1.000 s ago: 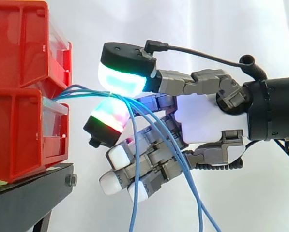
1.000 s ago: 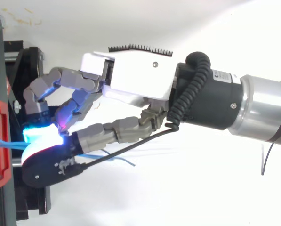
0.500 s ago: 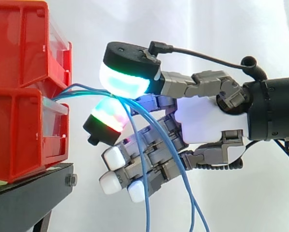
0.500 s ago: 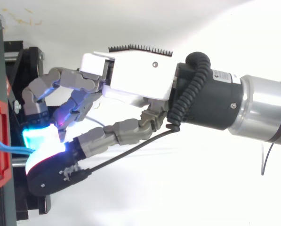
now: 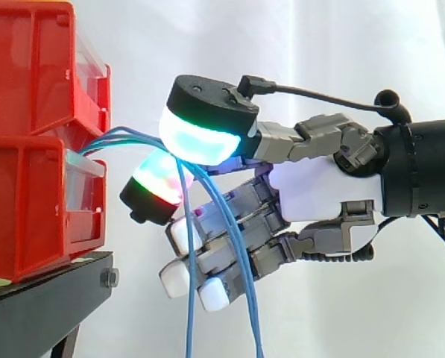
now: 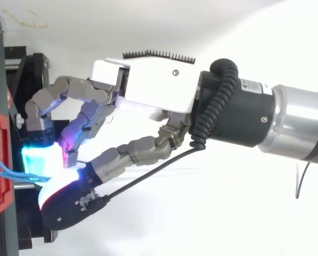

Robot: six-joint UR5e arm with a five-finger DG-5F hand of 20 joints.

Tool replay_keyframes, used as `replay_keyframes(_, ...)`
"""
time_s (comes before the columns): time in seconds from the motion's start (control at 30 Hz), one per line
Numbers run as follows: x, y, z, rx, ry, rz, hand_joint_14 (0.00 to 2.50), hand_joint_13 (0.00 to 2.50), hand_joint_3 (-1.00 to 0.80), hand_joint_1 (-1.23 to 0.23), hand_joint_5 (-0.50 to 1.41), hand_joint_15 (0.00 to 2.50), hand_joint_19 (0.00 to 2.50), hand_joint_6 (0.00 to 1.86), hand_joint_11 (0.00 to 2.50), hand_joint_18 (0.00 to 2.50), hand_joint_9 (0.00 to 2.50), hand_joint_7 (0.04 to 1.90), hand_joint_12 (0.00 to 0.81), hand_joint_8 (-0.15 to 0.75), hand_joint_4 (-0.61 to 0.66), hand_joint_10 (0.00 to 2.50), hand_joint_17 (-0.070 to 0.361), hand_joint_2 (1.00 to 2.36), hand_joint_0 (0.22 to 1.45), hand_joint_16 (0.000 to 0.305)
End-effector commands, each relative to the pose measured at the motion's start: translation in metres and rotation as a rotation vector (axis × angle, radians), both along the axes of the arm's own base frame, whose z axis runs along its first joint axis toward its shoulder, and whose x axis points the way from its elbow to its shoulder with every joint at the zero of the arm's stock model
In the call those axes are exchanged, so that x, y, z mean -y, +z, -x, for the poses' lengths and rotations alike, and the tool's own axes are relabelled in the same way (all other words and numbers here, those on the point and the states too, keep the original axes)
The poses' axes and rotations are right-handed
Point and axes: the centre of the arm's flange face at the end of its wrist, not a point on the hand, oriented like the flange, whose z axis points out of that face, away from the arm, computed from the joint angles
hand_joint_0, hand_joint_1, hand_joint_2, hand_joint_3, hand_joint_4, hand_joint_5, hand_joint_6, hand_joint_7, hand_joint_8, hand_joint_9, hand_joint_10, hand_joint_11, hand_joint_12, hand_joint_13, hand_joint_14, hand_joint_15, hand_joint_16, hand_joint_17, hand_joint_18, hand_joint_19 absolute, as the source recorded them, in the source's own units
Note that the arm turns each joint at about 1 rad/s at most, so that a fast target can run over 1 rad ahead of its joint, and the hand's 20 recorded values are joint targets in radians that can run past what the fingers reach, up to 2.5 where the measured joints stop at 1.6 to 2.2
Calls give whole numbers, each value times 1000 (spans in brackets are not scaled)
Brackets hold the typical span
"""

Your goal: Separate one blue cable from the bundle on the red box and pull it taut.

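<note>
**Cables pinched, but no single one drawn out yet**

Nearest to the side camera, the blue cables (image 5: 189,321) hang in loose strands across the lower centre of the frame. They pass in front of the curled lower fingers and leave at the bottom edge, and this part is slack.

Behind them the hand (image 5: 319,186) enters from the right edge. Its two big glowing pads (image 5: 203,138), one cyan-green above and one red-green below, are pressed together on the strands at the centre. So the hand is clamped on the cables, not spread.

Left of the pads, the strands run in a short curved line to the gap between the two red bins (image 5: 36,194) at the left edge. The bins sit on the black stand (image 5: 43,294), and the white curtain (image 5: 319,45) is behind everything.

I judge the task to be at an early-to-middle step. The grasp is made close to the bins, but more than one strand seems to pass between the pads, so the separation looks unfinished. The piece between bins and pads is curved, so nothing is taut yet. One strand must be kept, the others released, and the hand drawn away from the bins.

The pads cover the contact, so I cannot count the strands inside the pinch. In the top view the glow washes out that spot. The fixing inside the bins is hidden, and the loose ends are cut off below.
</note>
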Motion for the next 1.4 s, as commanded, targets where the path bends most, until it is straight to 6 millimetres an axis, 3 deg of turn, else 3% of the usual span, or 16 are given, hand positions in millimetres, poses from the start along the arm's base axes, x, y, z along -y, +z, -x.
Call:
replay_keyframes(0.0,0,2,0,3,0,0,15,969,-500,-860,-162,459,422,914,693,888,1119,1009,356,269,-160,12,79,1000,678,35)
replay_keyframes(0.17,0,0,0,0,-1,-1,17,991,-489,-792,-153,483,462,914,710,898,1168,1074,356,274,-163,15,82,1000,642,36)
replay_keyframes(0.23,0,0,0,0,-1,-1,16,994,-395,-800,-153,490,473,917,709,899,1175,1093,355,275,-165,16,83,1008,644,37)
replay_keyframes(0.33,0,1,0,2,1,-2,14,1035,-88,-820,-155,472,410,941,689,975,1198,1122,393,318,-208,12,104,1010,626,46)
replay_keyframes(0.43,0,0,0,0,1,-2,15,1041,-58,-818,-172,463,409,948,663,985,1173,1041,405,318,-154,11,109,1006,632,49)
replay_keyframes(0.53,0,0,0,1,1,-5,12,1037,-145,-781,-171,458,391,943,620,988,1169,920,424,322,-89,8,119,1010,603,53)
replay_keyframes(0.63,0,0,0,0,-1,-7,11,1039,-237,-654,-166,443,387,940,584,1007,1184,874,436,330,-61,6,130,1215,523,58)
replay_keyframes(0.67,0,0,0,0,-1,-7,13,1037,-235,-646,-165,444,395,937,580,1006,1181,881,439,331,-64,8,131,1227,519,58)
replay_keyframes(0.77,0,0,0,2,1,-9,11,1047,-214,-597,-161,449,373,925,587,1022,1182,928,451,347,-56,6,137,1505,466,61)
replay_keyframes(0.8,0,0,0,0,1,-9,11,1043,-180,-652,-164,443,379,927,601,1017,1179,921,451,346,-46,6,136,1481,478,60)
replay_keyframes(0.93,0,0,0,1,-1,-13,12,1009,-53,-800,-183,460,403,933,649,959,1111,874,424,320,-22,11,118,1000,631,53)
replay_keyframes(1.37,-3,7,5,-17,8,-27,15,971,-201,-844,-201,499,463,927,732,879,1055,901,369,281,-32,13,92,1015,655,41)
